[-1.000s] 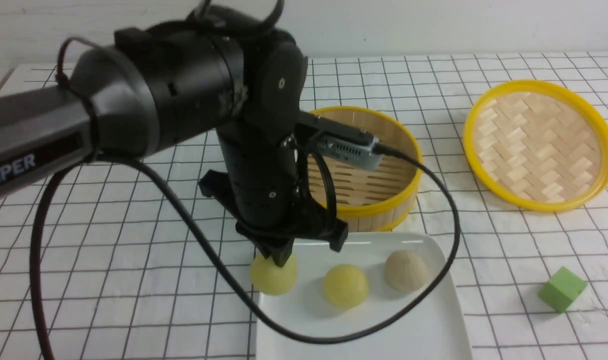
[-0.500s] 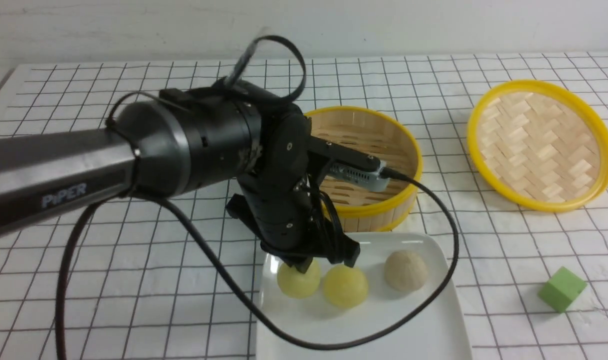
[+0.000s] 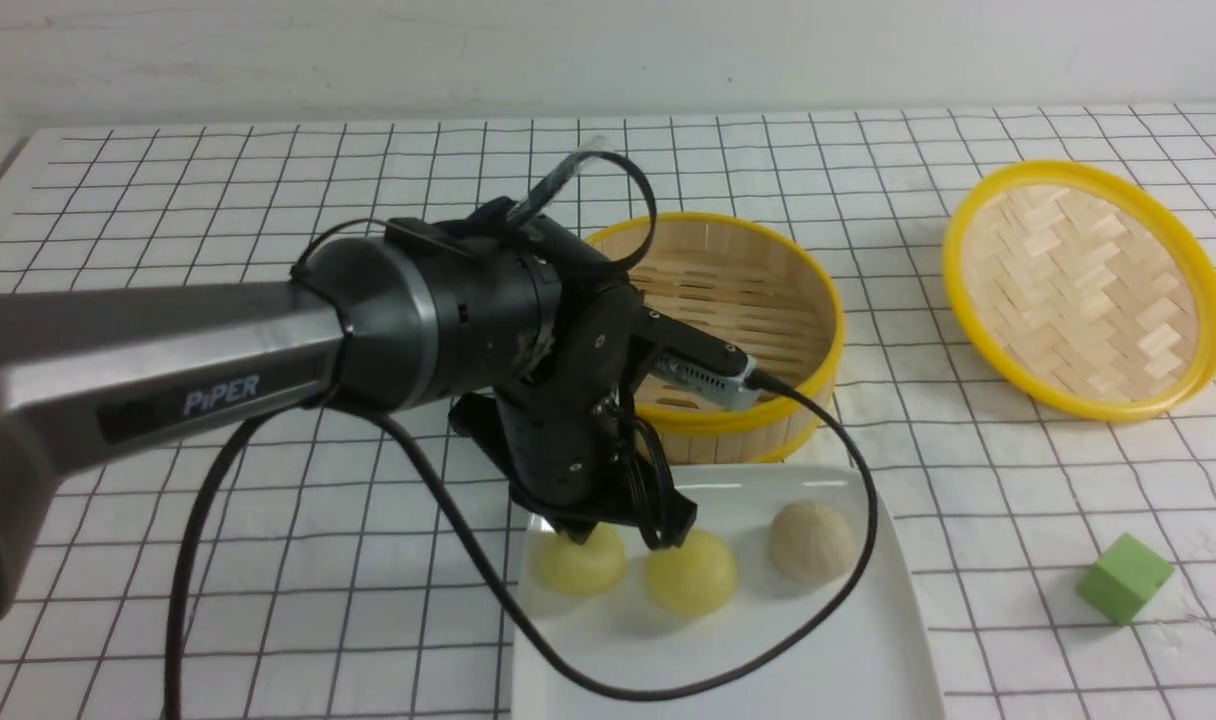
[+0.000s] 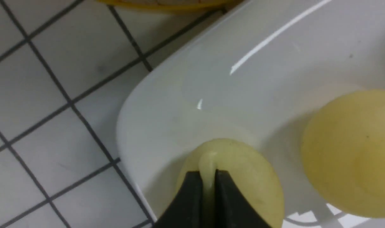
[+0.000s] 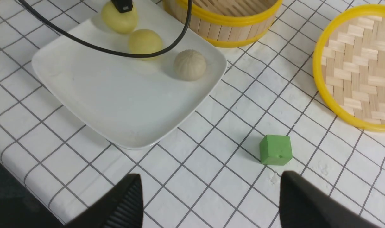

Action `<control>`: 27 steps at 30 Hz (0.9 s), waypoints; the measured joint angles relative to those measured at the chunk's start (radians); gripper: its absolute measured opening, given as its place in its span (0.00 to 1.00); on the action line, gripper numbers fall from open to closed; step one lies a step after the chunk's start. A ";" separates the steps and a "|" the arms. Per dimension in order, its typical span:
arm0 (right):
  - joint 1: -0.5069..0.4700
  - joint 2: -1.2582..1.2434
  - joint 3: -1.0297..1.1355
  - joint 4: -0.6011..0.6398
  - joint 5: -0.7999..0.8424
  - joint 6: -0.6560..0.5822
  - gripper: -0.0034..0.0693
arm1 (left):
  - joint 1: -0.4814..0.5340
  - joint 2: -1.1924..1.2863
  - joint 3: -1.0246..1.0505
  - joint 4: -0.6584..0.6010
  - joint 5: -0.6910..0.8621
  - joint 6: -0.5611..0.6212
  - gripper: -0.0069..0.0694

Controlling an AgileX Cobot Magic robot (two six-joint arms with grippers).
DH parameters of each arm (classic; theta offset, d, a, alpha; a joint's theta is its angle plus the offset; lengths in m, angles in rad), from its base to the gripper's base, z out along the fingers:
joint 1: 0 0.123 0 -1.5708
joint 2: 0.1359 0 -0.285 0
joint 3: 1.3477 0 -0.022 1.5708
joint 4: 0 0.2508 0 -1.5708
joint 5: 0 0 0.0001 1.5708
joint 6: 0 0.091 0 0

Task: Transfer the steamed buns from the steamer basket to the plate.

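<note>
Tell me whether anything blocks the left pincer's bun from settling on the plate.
Nothing visible does: the left pincer holds the pale yellow dome-shaped bun at a bare corner of the glossy white rounded-square plate.

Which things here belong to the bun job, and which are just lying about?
Job: pinched yellow bun, in the left claw; other yellow bun; grey bun; basket; plate.
Lying about: woven lid; green cube.

Glossy plate (image 3: 818,650), bamboo steamer basket (image 3: 758,440), smooth matt steamed buns (image 3: 813,541)
</note>
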 joint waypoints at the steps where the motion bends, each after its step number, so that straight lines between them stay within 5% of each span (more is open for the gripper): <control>1: 0.000 0.000 0.000 0.000 0.000 0.000 0.81 | 0.000 0.000 0.000 0.004 0.004 -0.007 0.13; 8: 0.000 0.000 0.000 0.000 0.000 -0.003 0.81 | -0.002 0.000 0.000 0.005 0.025 -0.011 0.19; 19: 0.000 0.000 0.000 0.000 0.000 -0.016 0.81 | -0.002 0.000 -0.127 -0.029 0.141 -0.011 0.68; 27: 0.000 0.000 0.000 0.000 -0.001 -0.022 0.81 | -0.002 -0.060 -0.362 0.070 0.289 0.003 0.71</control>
